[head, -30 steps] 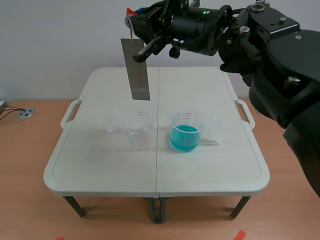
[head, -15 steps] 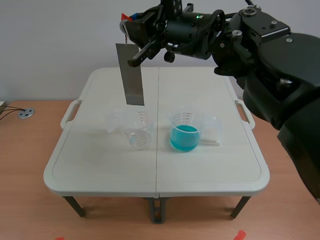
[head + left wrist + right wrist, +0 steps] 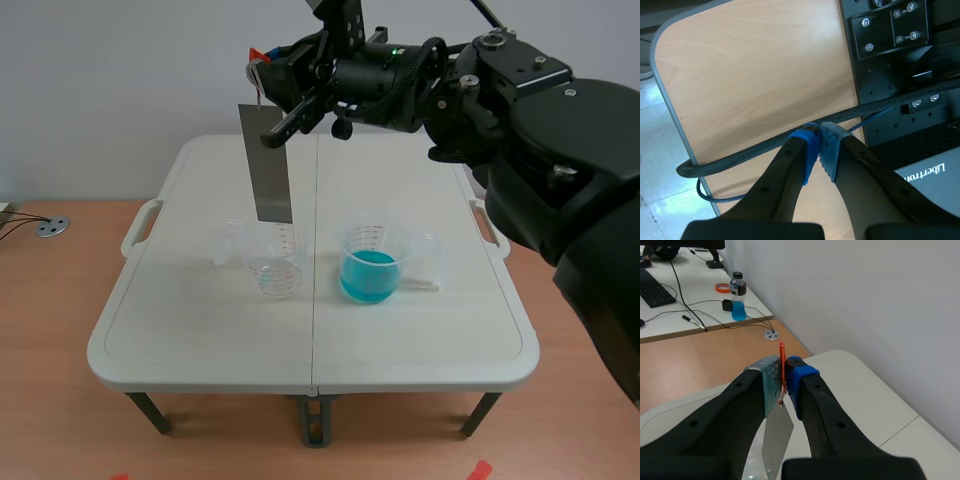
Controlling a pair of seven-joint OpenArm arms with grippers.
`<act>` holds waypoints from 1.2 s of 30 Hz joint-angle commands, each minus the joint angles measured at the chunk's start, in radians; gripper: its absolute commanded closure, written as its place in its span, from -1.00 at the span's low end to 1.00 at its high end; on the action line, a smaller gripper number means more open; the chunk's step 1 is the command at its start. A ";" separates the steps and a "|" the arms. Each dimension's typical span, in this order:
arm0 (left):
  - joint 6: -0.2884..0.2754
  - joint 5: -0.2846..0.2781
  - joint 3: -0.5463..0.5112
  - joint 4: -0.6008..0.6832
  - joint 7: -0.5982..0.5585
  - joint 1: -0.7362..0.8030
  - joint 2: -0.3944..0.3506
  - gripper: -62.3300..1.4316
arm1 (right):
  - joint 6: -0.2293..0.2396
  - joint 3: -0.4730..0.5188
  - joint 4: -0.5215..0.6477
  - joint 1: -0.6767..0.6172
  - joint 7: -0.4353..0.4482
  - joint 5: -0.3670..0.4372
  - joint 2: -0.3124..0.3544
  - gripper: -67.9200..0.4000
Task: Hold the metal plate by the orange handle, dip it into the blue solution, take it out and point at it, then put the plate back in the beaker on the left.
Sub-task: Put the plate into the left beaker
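Overhead, right arm (image 3: 520, 110) stretched across, jaws clamped on orange handle (image 3: 782, 359), metal plate (image 3: 266, 165) dangling

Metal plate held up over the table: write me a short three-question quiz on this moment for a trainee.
1. True or false: the right gripper is shut on the metal plate's orange handle.
2. In the scene view, the plate's lower edge is closest to: A) the beaker of blue solution; B) the clear beaker beside it; C) the table rim.
3. Fill in: the left gripper is ___ (open/shut).
Key: 1 true; 2 B; 3 shut.
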 commanded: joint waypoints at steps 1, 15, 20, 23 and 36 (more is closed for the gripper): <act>-0.005 -0.002 -0.001 0.002 -0.010 0.010 0.000 0.91 | -0.003 -0.016 0.000 0.030 0.018 0.011 -0.003 0.95; -0.005 -0.002 -0.001 0.000 -0.006 0.005 0.000 0.91 | -0.004 -0.071 -0.046 0.000 0.026 0.014 -0.003 0.95; -0.005 -0.003 -0.001 0.000 -0.006 0.005 0.000 0.91 | -0.004 -0.071 -0.046 -0.025 0.029 0.015 -0.003 0.95; -0.005 -0.003 -0.001 0.000 -0.005 0.005 0.000 0.91 | -0.004 -0.071 -0.046 -0.039 0.029 0.014 -0.003 0.95; -0.005 -0.003 -0.001 0.000 -0.005 0.005 0.000 0.91 | -0.004 -0.071 -0.093 -0.071 0.036 0.014 -0.003 0.95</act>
